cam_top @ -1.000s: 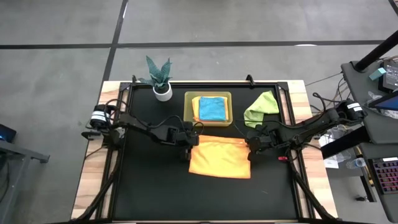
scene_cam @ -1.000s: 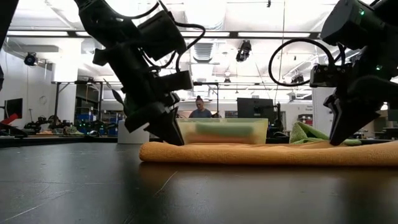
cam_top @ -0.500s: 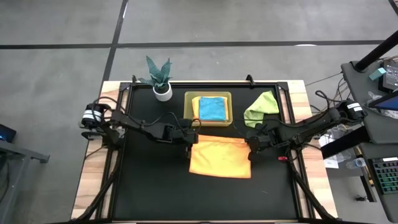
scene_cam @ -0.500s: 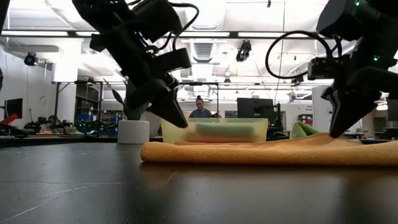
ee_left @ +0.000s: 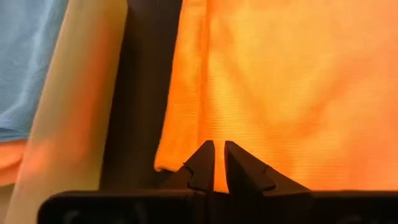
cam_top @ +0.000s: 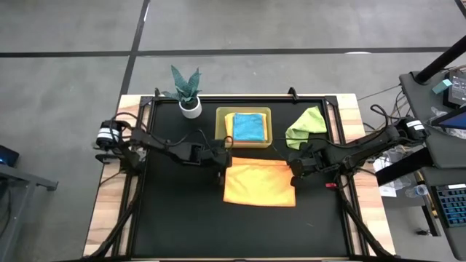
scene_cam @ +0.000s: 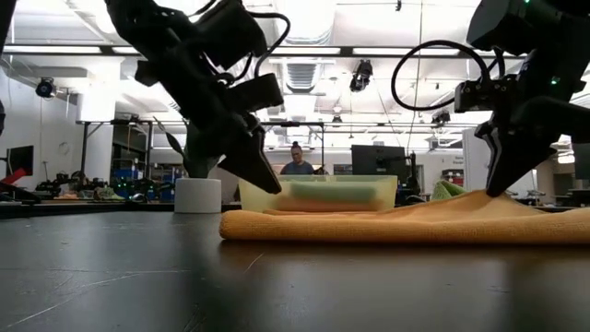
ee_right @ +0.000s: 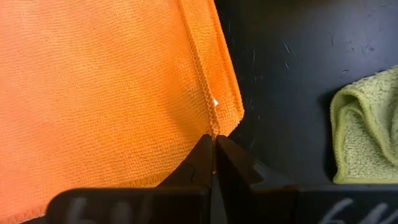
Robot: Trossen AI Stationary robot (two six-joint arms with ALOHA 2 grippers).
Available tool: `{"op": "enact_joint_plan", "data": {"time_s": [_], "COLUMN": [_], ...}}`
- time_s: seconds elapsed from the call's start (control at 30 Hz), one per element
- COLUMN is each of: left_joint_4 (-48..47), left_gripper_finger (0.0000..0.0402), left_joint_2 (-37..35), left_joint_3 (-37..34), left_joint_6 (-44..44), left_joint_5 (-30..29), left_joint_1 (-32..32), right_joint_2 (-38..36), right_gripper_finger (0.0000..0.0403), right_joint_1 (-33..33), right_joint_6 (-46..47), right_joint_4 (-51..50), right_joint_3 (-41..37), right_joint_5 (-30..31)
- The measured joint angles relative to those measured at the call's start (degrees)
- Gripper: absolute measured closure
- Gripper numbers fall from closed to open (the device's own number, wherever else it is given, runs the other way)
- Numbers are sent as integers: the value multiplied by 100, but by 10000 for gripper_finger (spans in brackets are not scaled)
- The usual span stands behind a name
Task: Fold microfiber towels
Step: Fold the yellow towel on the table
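Orange towel (cam_top: 259, 183) lies spread flat on the black table (cam_top: 175, 218), just in front of the yellow-green bin (cam_top: 220, 125). It is the cloth being worked.

Right gripper (cam_top: 296, 168) sits at the towel's far right corner, on the bin side. Right wrist view shows the fingers pressed together on the hemmed corner (ee_right: 214, 127); the low view shows that corner raised into a low peak under the gripper (scene_cam: 502, 180). Pinched shut on the cloth.

Left gripper (cam_top: 223, 170) is at the towel's far left corner. Left wrist view shows the fingertips (ee_left: 219, 163) nearly together with a sliver of orange between them, just over the edge. The low view shows the fingers hovering above that end, which lies flat, so nothing is held there.

Around the towel: a teal blue towel (cam_top: 249, 126) folded in the bin on top of an orange one; a lime green towel (cam_top: 306, 125) crumpled just right of the bin; a small potted plant (cam_top: 188, 90) left of the bin.

Step, as I judge it: the corner grasp ahead of a fold. Once the left corner is held too, the next move calls for both far corners lifting together, level, and carrying away from the bin to the near edge. If the left corner slips, the fold will come out skewed.
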Motion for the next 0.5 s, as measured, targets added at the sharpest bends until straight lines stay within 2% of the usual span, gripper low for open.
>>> {"op": "enact_joint_plan", "data": {"time_s": [0.27,0.5], "left_joint_4": [123,232], "left_gripper_finger": [327,309], "left_joint_2": [100,323], "left_joint_3": [-114,-109], "left_joint_6": [-258,-407], "left_joint_5": [102,462], "left_joint_1": [211,219], "right_joint_2": [0,0], "right_gripper_finger": [394,394], "right_joint_1": [0,0], "right_joint_6": [8,9], "right_joint_4": [9,15], "right_joint_3": [-2,-4], "right_joint_5": [16,16]}}
